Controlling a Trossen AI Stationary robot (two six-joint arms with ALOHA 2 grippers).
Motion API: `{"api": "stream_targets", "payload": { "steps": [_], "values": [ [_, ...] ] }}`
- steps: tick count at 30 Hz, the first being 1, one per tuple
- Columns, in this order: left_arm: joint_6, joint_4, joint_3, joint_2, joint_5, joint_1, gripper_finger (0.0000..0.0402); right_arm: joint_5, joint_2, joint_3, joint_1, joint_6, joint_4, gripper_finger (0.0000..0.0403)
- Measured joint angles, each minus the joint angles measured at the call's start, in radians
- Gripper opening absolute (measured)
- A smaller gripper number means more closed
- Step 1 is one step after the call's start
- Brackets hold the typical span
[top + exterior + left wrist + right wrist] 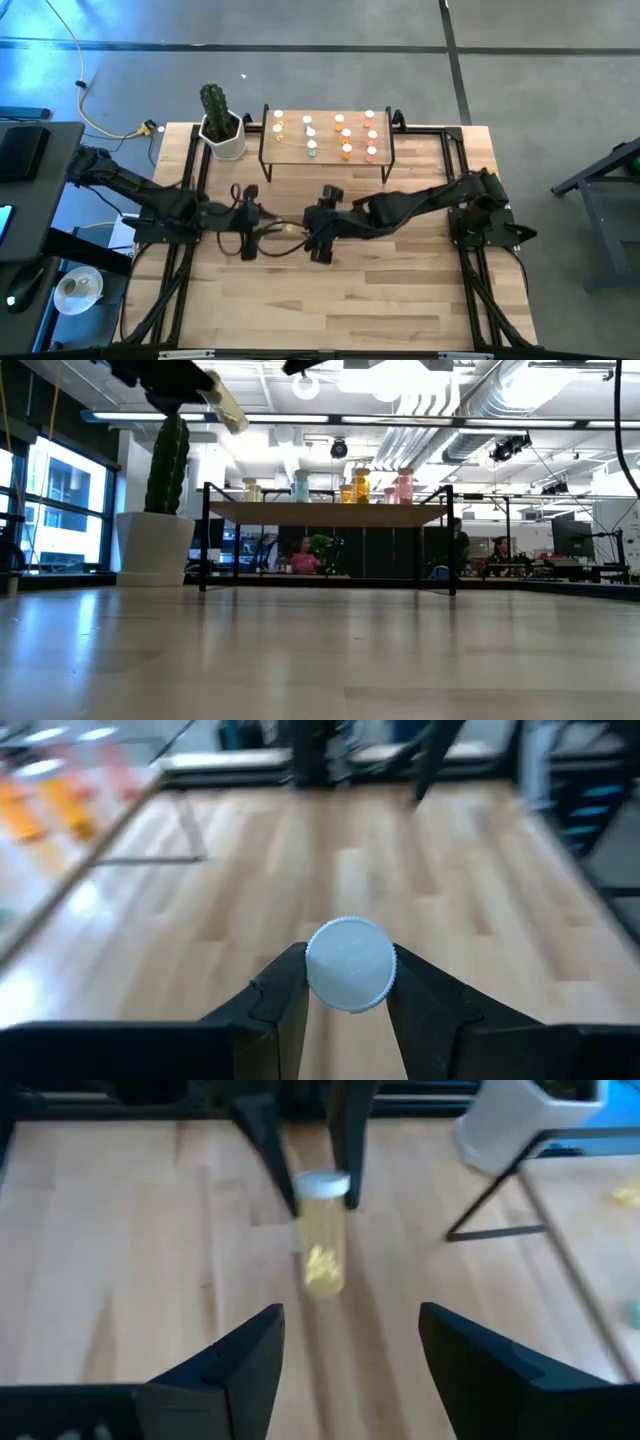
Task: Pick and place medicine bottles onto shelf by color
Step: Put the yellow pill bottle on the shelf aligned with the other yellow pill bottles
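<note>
White cap [350, 964] pinched in left pincer [350, 982]; yellow bottle [322, 1240] light, rigid, slick. Right pincer [350, 1342] wide, empty, three o'clock; shelf [328, 150] twelve o'clock.

The wood-plank table [330, 300] carries a low light-wood shelf [325, 158] on thin black legs along its far edge. Right beside the shelf's left end sits a white pot [226, 140] with a green cactus [213, 102] in it. On top of the shelf there's a bunch of tiny white-capped bottles [340, 135] in rows: yellow, green, orange and pink-red.
</note>
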Motion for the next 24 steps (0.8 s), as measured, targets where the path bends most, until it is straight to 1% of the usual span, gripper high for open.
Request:
{"api": "stream_targets", "payload": {
  "steps": [3,8,12,16,20,24],
  "values": [
    [0.019,-0.140,0.069,-0.011,0.008,0.088,0.0111,0.023,-0.038,0.000,-0.023,-0.031,-0.054,0.0224],
    [0.122,-0.319,0.208,-0.012,0.037,0.254,0.0112,0.043,-0.091,0.000,-0.079,-0.072,-0.126,0.0224],
    [0.186,-0.389,0.304,-0.012,0.051,0.400,0.0112,0.094,-0.122,0.000,-0.133,-0.093,-0.205,0.0224],
    [0.201,-0.466,0.394,-0.010,0.081,0.538,0.0112,0.140,-0.150,0.000,-0.195,-0.093,-0.288,0.0224],
    [0.204,-0.556,0.468,0.008,0.108,0.648,0.0112,0.155,-0.168,0.000,-0.253,-0.086,-0.352,0.0224],
    [0.209,-0.601,0.521,0.038,0.177,0.728,0.0113,0.155,-0.173,0.000,-0.301,-0.084,-0.397,0.0224]
  ]
}}
